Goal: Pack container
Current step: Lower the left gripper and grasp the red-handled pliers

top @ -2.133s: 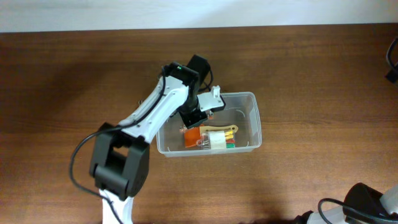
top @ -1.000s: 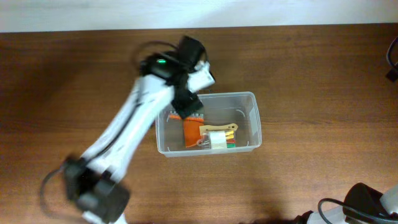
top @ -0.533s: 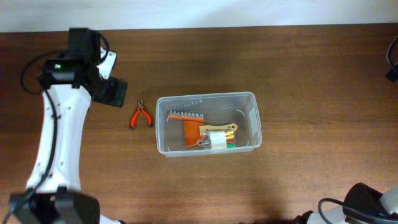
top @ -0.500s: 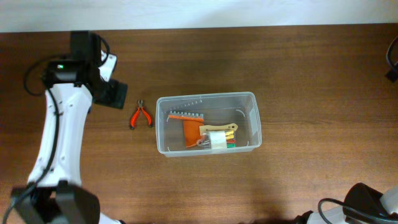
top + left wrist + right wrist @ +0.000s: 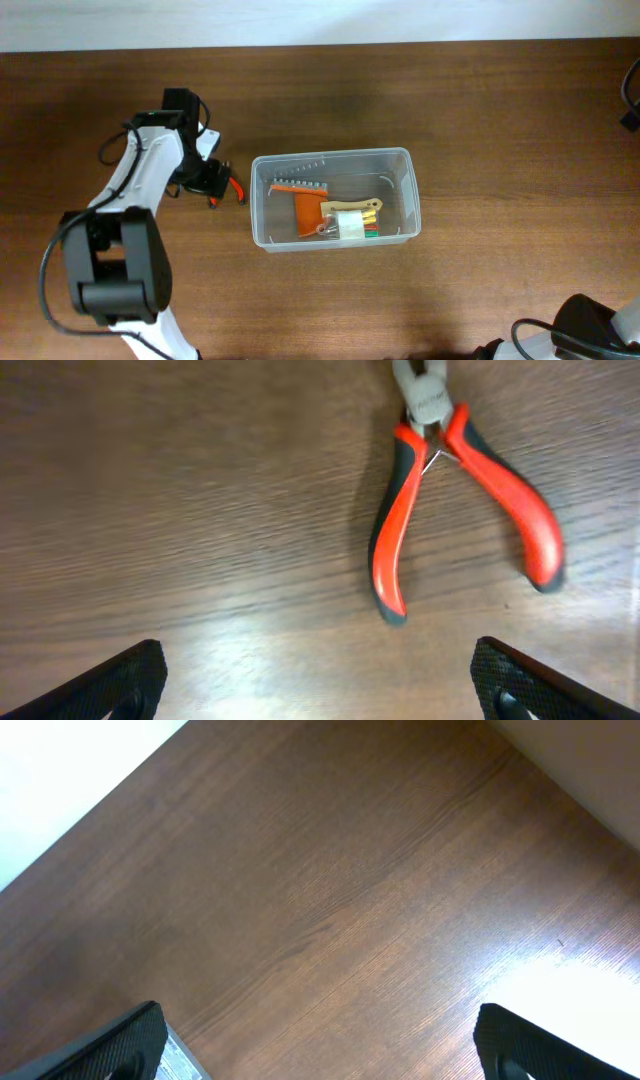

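Container (image 5: 412,200) sits near mid-table in the overhead view, clear-walled and open at the top. Contents:
- an orange tool (image 5: 305,207) toward the 9 o'clock side
- a tan-handled item (image 5: 352,208) across the middle
- a white roll (image 5: 348,226) at 6 o'clock, against the wall
- small green and red pieces beside the roll, too small to identify

The 3 o'clock end of the floor is bare. Pliers (image 5: 236,191) lie on the table (image 5: 500,100) just outside the container's 9 o'clock wall. They are largely covered by the left gripper (image 5: 212,180), which is poised over them.

Left wrist view: the pliers (image 5: 392,550) lie flat on the wood, grey nose at 12 o'clock and red handles splayed toward the camera. The fingers (image 5: 130,678) are spread wide at 7 and 5 o'clock of the frame. Nothing is between them and they are clear of the tool, which sits off-centre toward 1 o'clock.

Right wrist view: the right gripper (image 5: 325,1050) is spread apart and empty over bare wood. Only an edge of the container is in this view.

Assessment: the step in hand is pickup of the pliers, and no grasp is made yet. The next move calls for a small shift toward 1 o'clock to centre on the handles, then a descent and a closure across both handles. After that comes a lift and a carry toward 3 o'clock over the rim, with release into the bare end.
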